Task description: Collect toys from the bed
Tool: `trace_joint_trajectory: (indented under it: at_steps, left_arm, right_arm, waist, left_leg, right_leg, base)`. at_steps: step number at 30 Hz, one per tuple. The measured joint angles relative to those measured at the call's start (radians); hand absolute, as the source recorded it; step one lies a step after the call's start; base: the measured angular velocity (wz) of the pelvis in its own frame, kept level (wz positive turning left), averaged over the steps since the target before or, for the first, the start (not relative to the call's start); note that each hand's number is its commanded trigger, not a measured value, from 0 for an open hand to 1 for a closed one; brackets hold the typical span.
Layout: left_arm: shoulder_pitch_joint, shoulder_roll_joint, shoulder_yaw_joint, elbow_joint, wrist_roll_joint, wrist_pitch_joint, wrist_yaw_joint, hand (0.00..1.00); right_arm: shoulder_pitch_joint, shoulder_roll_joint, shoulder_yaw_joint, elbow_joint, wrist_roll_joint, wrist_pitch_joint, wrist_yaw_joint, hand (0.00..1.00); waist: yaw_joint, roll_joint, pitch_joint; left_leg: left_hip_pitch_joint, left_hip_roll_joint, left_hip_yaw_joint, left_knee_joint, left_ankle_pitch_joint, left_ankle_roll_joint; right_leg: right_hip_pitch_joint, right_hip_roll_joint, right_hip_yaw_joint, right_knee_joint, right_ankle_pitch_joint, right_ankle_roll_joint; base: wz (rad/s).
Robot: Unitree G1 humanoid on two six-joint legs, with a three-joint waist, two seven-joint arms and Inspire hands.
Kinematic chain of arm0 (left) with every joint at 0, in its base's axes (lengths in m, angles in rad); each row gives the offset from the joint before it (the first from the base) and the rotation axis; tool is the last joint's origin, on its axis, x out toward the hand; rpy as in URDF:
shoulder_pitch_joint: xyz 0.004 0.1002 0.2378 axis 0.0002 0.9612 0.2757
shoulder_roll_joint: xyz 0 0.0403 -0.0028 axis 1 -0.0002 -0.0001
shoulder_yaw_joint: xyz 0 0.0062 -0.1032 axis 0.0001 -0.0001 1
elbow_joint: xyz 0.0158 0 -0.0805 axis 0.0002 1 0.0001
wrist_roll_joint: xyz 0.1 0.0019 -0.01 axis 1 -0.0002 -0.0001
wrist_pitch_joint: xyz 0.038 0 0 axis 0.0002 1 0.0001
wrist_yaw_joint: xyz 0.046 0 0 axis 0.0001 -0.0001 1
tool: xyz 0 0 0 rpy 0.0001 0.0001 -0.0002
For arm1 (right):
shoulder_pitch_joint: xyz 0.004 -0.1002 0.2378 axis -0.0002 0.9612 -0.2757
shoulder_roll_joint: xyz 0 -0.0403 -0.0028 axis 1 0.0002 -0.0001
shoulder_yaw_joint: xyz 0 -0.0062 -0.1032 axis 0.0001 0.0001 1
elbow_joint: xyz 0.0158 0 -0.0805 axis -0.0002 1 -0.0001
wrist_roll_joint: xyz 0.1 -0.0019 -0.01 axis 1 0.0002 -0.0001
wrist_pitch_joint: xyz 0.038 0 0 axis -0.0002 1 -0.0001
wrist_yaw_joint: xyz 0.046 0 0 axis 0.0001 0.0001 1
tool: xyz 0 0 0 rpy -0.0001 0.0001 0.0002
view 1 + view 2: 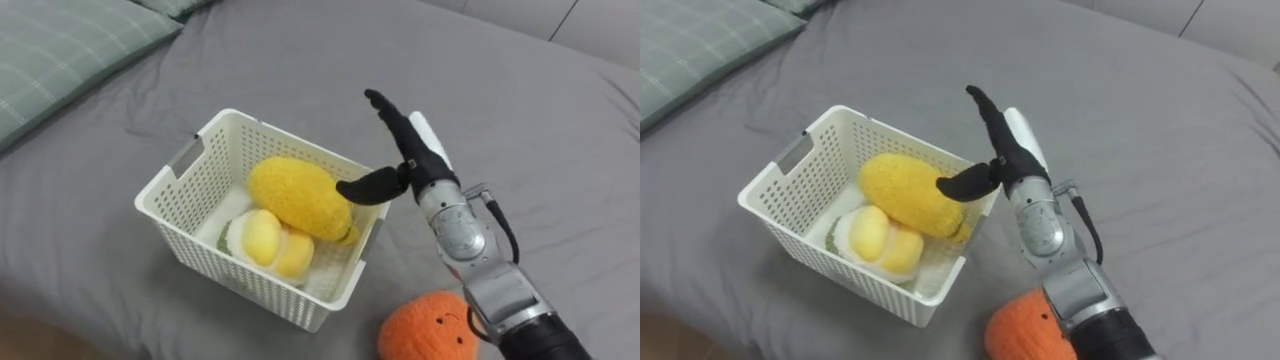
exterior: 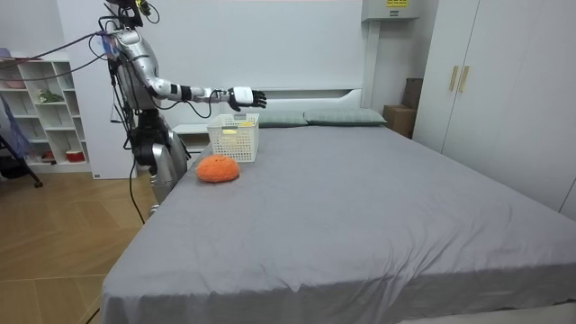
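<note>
Right hand [image 1: 408, 155] empty, fingers straight, over basket [image 1: 215, 265] rim by yellow toy [image 1: 298, 198]; lift clear first, then reach orange toy [image 1: 430, 328] on bed [image 1: 300, 60].

Bright, even indoor light, soft faint shadows around the basket [image 1: 210, 265] on the bed [image 1: 300, 60]

No lettering or number can be read anywhere. A small yellow label [image 2: 393, 3] sits on a white unit [image 2: 378, 12] high on the wall at the room view's top edge, its print too small to make out.
</note>
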Motion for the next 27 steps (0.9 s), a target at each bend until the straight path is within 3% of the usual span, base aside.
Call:
trace_joint_trajectory:
  at_steps: [4, 13, 15, 20, 27]
  left_arm:
    - [0.011, 0.001, 0.018, 0.0, -0.001, 0.0, 0.018, 0.0]
    - [0.022, 0.0, 0.025, 0.001, -0.024, -0.031, 0.06, 0.0]
    - [0.028, 0.0, 0.025, 0.004, -0.023, -0.034, 0.063, 0.0]
    - [0.031, -0.001, 0.025, 0.005, -0.029, -0.044, 0.065, 0.0]
    - [0.031, -0.002, 0.021, 0.0, -0.07, -0.044, 0.064, 0.0]
  right_arm:
    - [0.013, -0.006, -0.077, -0.018, 0.009, 0.0, -0.042, 0.0]
    - [0.138, -0.022, -0.104, -0.042, 0.028, -0.011, -0.065, 0.0]
    - [0.155, -0.028, -0.111, -0.043, 0.028, -0.011, -0.065, 0.0]
    - [0.194, -0.062, -0.14, -0.089, 0.017, -0.011, -0.056, 0.0]
    - [0.264, -0.066, -0.152, -0.108, -0.018, -0.021, -0.009, 0.0]
  waist:
    - [-0.028, 0.006, -0.0085]
    - [-0.101, 0.016, -0.0061]
    - [-0.105, 0.022, -0.0026]
    - [-0.113, 0.023, -0.0035]
    - [-0.137, 0.022, -0.0044]
  left_leg:
    - [0.005, 0.002, 0.022, 0.002, -0.001, 0.002]
    - [0.025, 0.01, 0.063, -0.005, -0.005, 0.006]
    - [0.034, 0.013, 0.075, -0.015, -0.007, 0.005]
    - [0.049, 0.019, 0.099, -0.017, -0.009, 0.001]
    - [0.052, 0.02, 0.104, -0.017, -0.01, 0.001]
  right_leg:
    - [-0.004, -0.002, 0.003, 0.004, 0.0, 0.0]
    - [-0.004, 0.002, 0.056, 0.015, 0.001, 0.002]
    - [-0.004, 0.005, 0.072, 0.019, 0.003, 0.003]
    - [-0.011, 0.012, 0.104, 0.027, 0.003, 0.003]
    - [-0.016, 0.013, 0.109, 0.028, 0.002, 0.003]
  base:
    - [-0.09]
    - [-0.15]
    - [-0.27]
    - [-0.16]
    - [-0.02]
